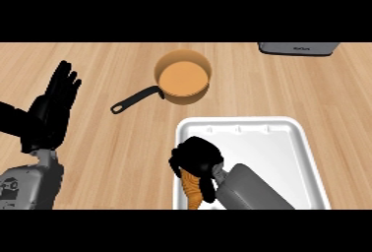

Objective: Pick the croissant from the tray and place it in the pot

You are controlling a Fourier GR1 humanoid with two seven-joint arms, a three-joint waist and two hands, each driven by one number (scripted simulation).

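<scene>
Right hand [196,156] curls round the croissant [192,188] at the white tray's [305,147] near-left corner; light, flaky, best held mid-body. Left hand [54,106] rests open.

Counter [109,64]: light wood, visible grain, matt. Pot [184,77]: smooth orange finish, black matt handle. Tray [291,142]: white, smooth, plastic-looking, faint sheen. Croissant [192,189]: orange-brown, ridged surface. Hands, left [54,106] and right [195,156]: matt black. Forearms: smooth grey. Appliance [298,48] at far edge: grey, metallic-looking.
</scene>
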